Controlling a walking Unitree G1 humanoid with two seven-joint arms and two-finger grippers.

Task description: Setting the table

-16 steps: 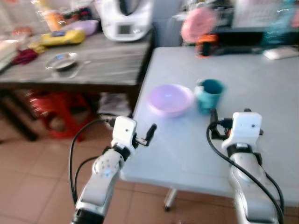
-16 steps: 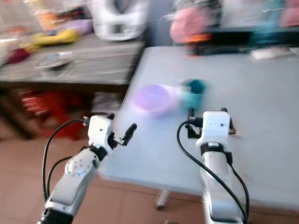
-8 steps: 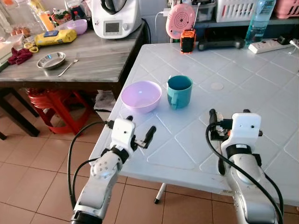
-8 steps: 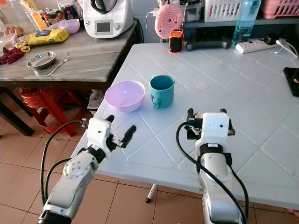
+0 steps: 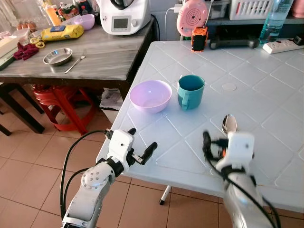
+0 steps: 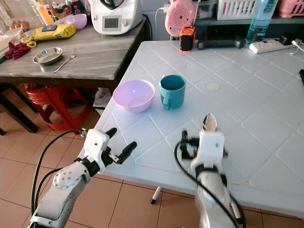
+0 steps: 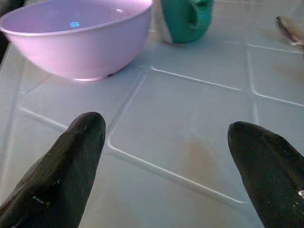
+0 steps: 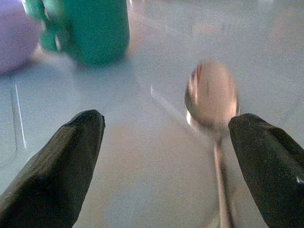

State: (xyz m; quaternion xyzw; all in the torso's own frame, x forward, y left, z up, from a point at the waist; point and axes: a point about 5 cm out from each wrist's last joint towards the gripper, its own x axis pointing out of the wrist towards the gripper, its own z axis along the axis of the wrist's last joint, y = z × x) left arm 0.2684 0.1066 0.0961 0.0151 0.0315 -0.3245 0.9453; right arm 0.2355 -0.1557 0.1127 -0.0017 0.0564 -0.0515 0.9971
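My right gripper (image 8: pixel 166 156) sits low over the white table (image 5: pixel 266 80) in the lower right of the head frame, its two black fingers (image 8: pixel 57 166) spread wide apart with nothing between them; the arm itself is smeared with blur. In the right wrist view a metal spoon (image 8: pixel 211 97) lies on the table between the fingertips and nearer the right-hand one, bowl facing up and shiny, with a pinkish reflection, its thin handle running back toward the camera. In the head view that same spoon (image 5: pixel 229 124) shows just above the right wrist housing, right of centre in the frame. My left gripper (image 5: pixel 141 151) hovers at the table's near left edge, lower left of centre, fingers (image 7: pixel 61 161) also held wide open and empty. Beyond them, in the middle of the frame, a pale lilac bowl (image 5: pixel 150 95) stands upright and empty, and just beside it on its right a teal mug (image 5: pixel 191 91) stands with its handle turned toward me; whether the two touch I cannot tell. Farther up the frame a pink round device (image 5: pixel 192 17) and a small orange-and-black gadget (image 5: pixel 199 38) stand at the table's far edge. At upper left, a separate dark wooden table (image 5: pixel 95 57) carries a steel dish (image 5: pixel 57 56), a fork (image 5: pixel 75 63) and a white kitchen machine (image 5: pixel 124 15).
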